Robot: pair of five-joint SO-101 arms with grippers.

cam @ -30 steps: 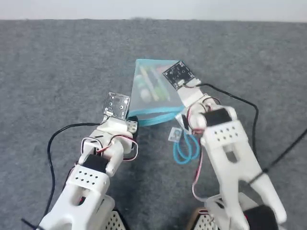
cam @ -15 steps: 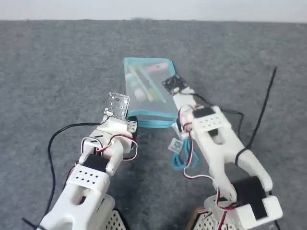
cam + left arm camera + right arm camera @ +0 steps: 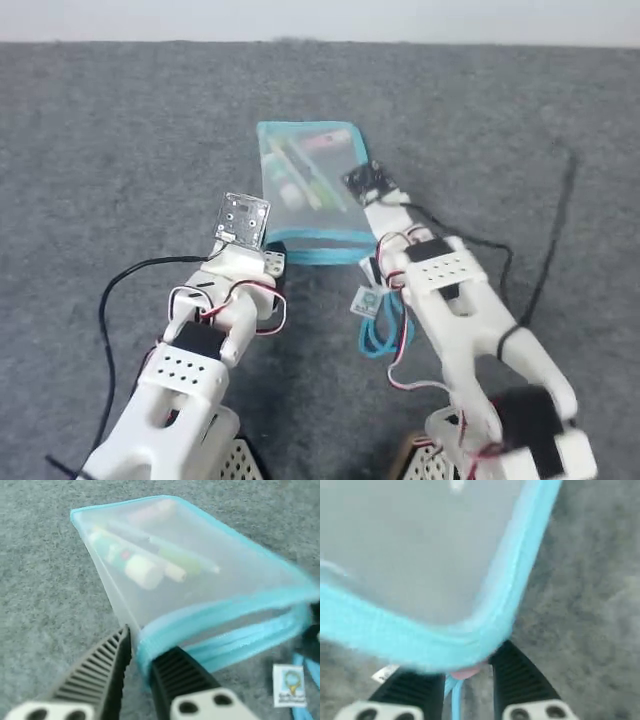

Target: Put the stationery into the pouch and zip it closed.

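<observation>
Stationery (image 3: 145, 565) lies inside the pouch (image 3: 305, 185), which slopes down from its raised zip edge just ahead of both grippers. The left gripper (image 3: 141, 647) has its jaws nearly closed, pinching the pouch's near corner at one end of the zip edge (image 3: 220, 612). The right gripper (image 3: 469, 666) sits at the other near corner. Its jaws stand a little wider, clamped over the blue edge where a small pinkish piece — perhaps the zip pull — lies between them. So the zip edge runs from one gripper to the other, crosswise to both arms, and the pouch's body stretches away beyond the fingertips. A blue strap (image 3: 380, 322) and tag (image 3: 288, 684) trail beside the right arm. Whether the zip is shut I cannot tell. Closing it likely means the right gripper — nearer the pull — travelling along that edge toward the left, which anchors.
</observation>
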